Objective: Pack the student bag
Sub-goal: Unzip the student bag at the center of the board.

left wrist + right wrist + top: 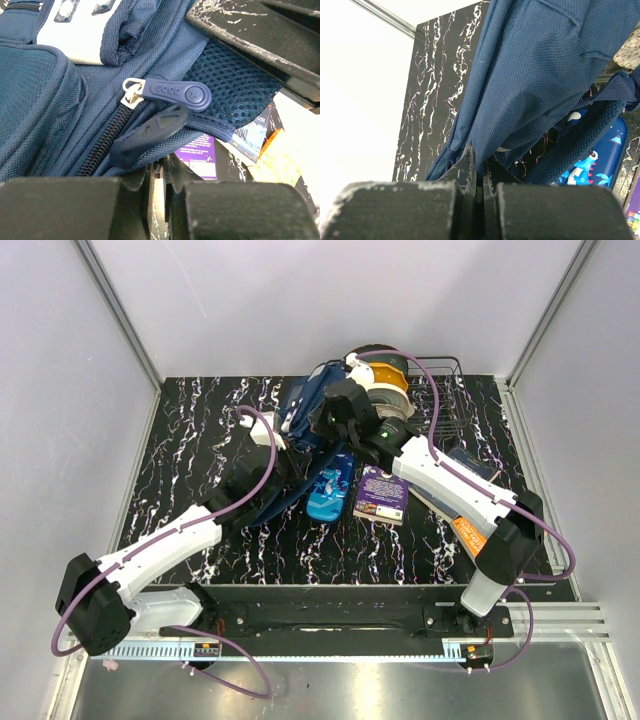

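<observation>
left gripper (161,167): nearly closed, with only a thin slit between the scuffed black pads; hovers at the zip with nothing visible in the slit; cannot tell whether it nips the lower pull.
right gripper (479,161): closed tight; pinches a fold of navy weave and holds it up off the table.
student bag (298,418): sits mid-table between the two grippers, slumped, upper part raised by the right gripper; soft navy woven fabric with white patches and open-mesh padding; hides its inside in every view.
zip (102,147): dark coil teeth, meshed together below the slider; runs down toward the left gripper.
upper pull (177,93): flat, rounded navy rubber tab embossed "GOOD", hung on a pale metal loop.
lower pull (150,132): same shape, seen from its ribbed back; droops to just above the left gripper.
pencil case (330,490): bright blue, glossy, rounded oblong with a cartoon creature print; lies on the table against the student bag's near edge.
purple book (382,493): flat, rectangular, with a glossy cover; lies just right of the pencil case.
orange-cornered book (468,532): flat, mostly hidden beneath the right forearm.
wire basket (450,368): thin black wire, at the far right behind the student bag.
round orange-and-grey item (388,370): at the wire basket's left end; inside or beside it, cannot tell.
table (190,440): black and glossy, with white marble veining.
</observation>
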Controlling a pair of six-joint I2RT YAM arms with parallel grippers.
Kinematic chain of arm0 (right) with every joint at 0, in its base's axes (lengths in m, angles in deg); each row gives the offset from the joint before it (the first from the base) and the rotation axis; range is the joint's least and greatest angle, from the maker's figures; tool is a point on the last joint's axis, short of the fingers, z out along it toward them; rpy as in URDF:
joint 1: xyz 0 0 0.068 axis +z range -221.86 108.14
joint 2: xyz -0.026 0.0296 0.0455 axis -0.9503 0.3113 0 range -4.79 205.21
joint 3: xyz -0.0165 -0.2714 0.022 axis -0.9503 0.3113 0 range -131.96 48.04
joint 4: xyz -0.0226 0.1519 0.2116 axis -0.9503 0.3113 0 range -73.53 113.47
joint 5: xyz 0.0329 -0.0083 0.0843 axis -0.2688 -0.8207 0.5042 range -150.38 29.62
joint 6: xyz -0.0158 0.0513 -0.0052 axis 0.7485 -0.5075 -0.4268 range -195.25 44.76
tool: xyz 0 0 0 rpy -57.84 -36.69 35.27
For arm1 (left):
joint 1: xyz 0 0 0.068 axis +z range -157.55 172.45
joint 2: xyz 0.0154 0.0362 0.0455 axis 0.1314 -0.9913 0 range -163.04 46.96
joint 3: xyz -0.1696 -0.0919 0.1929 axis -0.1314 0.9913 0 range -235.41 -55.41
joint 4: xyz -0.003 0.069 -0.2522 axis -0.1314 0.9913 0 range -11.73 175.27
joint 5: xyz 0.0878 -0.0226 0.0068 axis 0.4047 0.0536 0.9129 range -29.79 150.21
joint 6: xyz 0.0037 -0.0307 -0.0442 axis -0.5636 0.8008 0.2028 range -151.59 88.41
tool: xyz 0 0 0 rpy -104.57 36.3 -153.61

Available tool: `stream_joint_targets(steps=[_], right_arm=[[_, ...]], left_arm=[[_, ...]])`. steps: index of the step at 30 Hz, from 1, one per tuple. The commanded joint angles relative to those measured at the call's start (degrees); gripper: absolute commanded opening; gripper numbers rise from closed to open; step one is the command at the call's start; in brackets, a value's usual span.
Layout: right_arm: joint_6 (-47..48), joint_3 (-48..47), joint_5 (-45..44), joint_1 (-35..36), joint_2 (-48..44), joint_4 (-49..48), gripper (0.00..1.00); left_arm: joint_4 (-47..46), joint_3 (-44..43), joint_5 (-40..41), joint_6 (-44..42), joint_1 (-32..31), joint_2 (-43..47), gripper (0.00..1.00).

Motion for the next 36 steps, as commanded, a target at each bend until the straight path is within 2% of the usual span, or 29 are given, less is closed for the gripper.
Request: stream_joint_targets(steps=[1,5,11,14,20,21,26,27,31,34,35,36], right_arm=[[0.49,-2.45,5.05,1.76,-5.36,-1.08,0.00],[0.23,-1.75,6.89,-2.02,-4.57,-1.34,0.00],[0.49,-1.04,10.49,-6.85,-3.52,-3.54,0.00],[1.11,-1.74,13.65,-8.17,-2.12,-4.42,0.00],[3.39,-2.27,19.63,-9.84,1.57,-7.84,0.00],[3.74,-2.62,23.73,-10.46,2.97,-8.54,0.00],[8.57,-13.57,35.35,-11.17,10.53,-5.75,0.00],[9.27,-15.70,40.85,-11.17,13.68,-5.04,0.00],[9.81,-26.95,43.81,-11.17,21.78,4.26,0.00],[10.42,-35.13,40.91,-11.52,27.93,11.89,0.11],[10.68,-39.67,41.08,-12.04,29.51,14.19,0.28],[11.29,-42.15,41.26,-12.22,32.83,16.82,0.36]], left_arm=[[-3.70,-0.51,5.50,-2.26,1.81,1.18,0.00],[2.29,-1.13,6.03,-2.17,1.90,2.22,0.00],[8.97,3.96,5.24,-0.33,1.90,8.72,0.00],[9.85,6.78,3.22,0.02,1.81,12.50,0.00],[18.90,8.19,3.83,0.99,1.81,18.74,0.00],[20.65,8.54,3.49,1.51,1.81,19.80,0.00],[25.14,10.30,0.76,3.10,1.72,26.30,0.00],[25.32,10.39,-0.55,3.01,1.81,27.88,0.00],[24.10,11.09,-3.10,3.63,1.28,29.48,0.00],[22.25,11.18,-5.13,3.54,1.11,26.58,0.00],[21.29,11.18,-5.74,3.71,1.02,25.62,0.00],[19.37,11.26,-7.05,4.59,1.02,23.69,0.00]])
